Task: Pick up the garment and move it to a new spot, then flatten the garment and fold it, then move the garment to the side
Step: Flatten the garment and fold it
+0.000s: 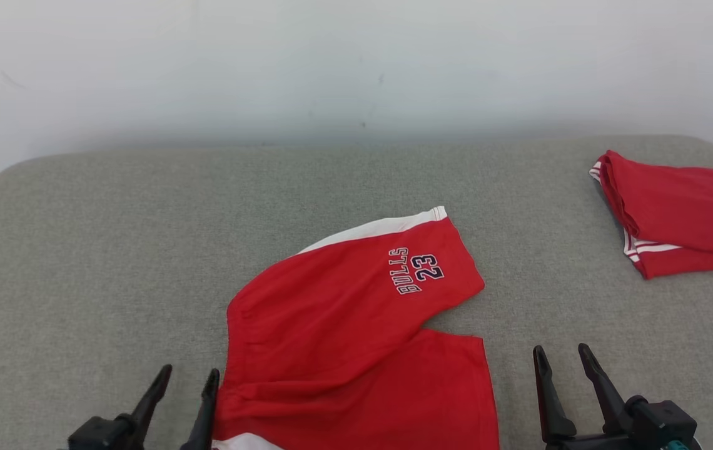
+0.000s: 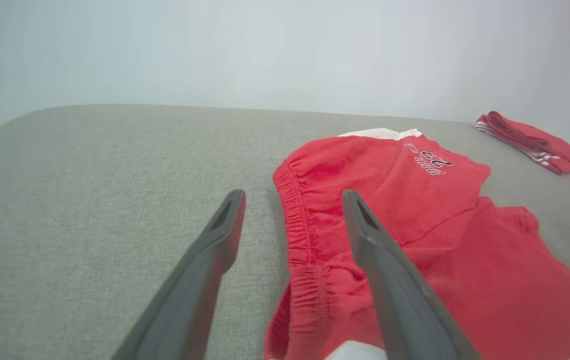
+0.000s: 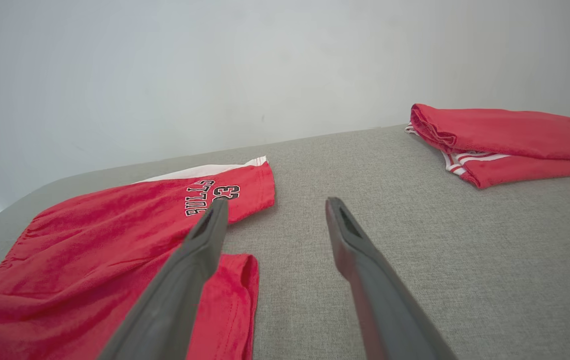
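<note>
Low beside the red shorts, left claw hovers released at the waistband; right claw released over cushion.

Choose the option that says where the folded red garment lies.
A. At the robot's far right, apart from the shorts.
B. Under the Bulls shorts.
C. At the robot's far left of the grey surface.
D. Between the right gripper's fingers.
A: the folded red garment lies at the far right of the grey surface, with bare surface between it and the Bulls shorts.
</note>
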You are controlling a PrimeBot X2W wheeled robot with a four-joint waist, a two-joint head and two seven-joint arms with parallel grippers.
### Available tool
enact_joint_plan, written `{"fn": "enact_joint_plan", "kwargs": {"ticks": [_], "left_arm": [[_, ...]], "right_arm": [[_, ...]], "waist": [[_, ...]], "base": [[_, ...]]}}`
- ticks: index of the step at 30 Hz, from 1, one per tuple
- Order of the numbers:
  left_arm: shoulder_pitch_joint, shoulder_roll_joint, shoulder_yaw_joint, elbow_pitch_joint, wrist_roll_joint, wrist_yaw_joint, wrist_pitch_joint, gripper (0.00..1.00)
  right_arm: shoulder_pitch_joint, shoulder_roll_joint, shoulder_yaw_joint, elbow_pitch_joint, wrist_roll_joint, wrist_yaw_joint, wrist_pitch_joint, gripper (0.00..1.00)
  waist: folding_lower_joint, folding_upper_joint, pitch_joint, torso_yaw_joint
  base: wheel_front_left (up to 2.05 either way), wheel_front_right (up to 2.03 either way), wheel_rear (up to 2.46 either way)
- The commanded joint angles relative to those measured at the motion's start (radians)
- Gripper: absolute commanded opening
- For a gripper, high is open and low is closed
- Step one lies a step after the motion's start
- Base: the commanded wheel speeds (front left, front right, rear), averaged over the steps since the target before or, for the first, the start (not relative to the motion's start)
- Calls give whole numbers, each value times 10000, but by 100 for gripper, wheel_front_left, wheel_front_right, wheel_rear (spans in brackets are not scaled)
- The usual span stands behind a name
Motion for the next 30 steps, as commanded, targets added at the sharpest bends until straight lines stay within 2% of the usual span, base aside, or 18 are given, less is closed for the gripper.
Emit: {"fn": "enact_joint_plan", "kwargs": {"ticks": [1,12,22,30], "left_arm": [[194,-60,178,-199,154,57,-36,100],[1150,-769,2428,-1827,1349,393,-23,100],[1719,-1512,3776,-2139,2224,-276,-22,100],[1887,-1805,3995,-1774,2545,-755,-22,100]], "right_arm": [[95,19,6,-43,-24,-28,2,100],[241,-116,-8,-358,-81,-28,2,100],[776,-320,-168,-740,-40,-28,2,100],[916,-348,0,-665,-43,-28,2,100]], "waist": [[0,0,-158,115],[0,0,-286,-196],[0,0,-270,-436],[0,0,-310,-433]], "base": [[0,0,0],[0,0,0],[0,0,0],[0,0,0]]}}
